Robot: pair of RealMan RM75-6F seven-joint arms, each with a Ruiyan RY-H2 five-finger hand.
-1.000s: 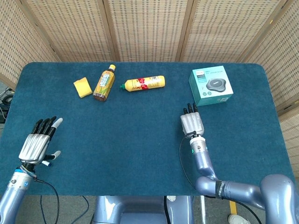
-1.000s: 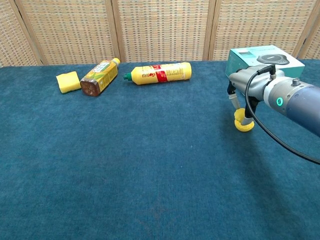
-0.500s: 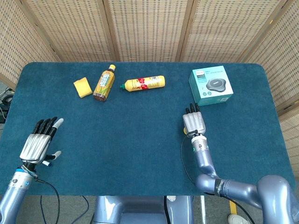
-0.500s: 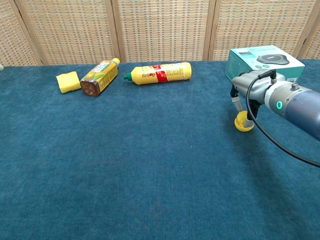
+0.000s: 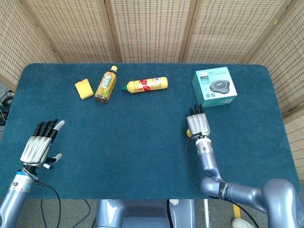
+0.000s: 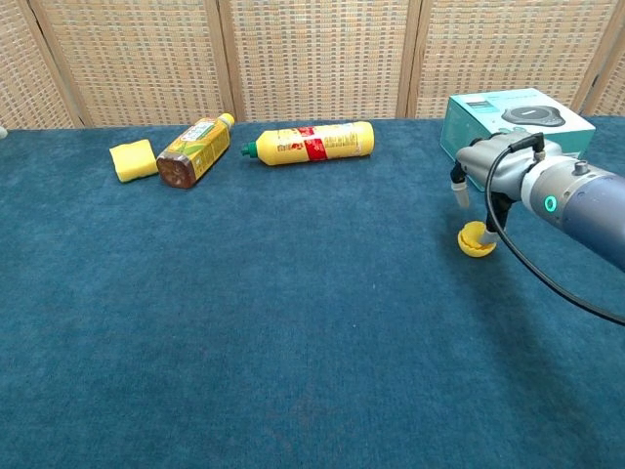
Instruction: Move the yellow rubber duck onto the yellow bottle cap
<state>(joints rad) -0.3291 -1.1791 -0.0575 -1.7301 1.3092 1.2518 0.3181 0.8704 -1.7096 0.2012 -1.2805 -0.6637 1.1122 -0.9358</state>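
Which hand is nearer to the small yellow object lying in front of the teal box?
Right. The right hand hangs just above the small yellow object, apparently not touching it. The left hand rests far away at the table's opposite side.

Table cloth (image 5: 142, 137): deep teal-blue, upper to lower frame. Screen (image 5: 152, 28) along top: tan woven wicker, pale wood frames. Sponge (image 5: 84, 89), upper left: plain yellow. Tea bottle (image 5: 106, 84) beside it: amber-brown, yellow-green label, yellow cap. Sauce bottle (image 5: 146, 85), upper centre: yellow, red label band, green cap. Box (image 5: 214, 87), upper right: teal, dark grey round device printed on top. Duck (image 6: 477, 238), right of chest view: yellow. Right hand (image 5: 197, 124): silver-grey, black fingers. Left hand (image 5: 39, 143), lower left: silver, black fingers, white tips. Arms: blue-grey metallic.
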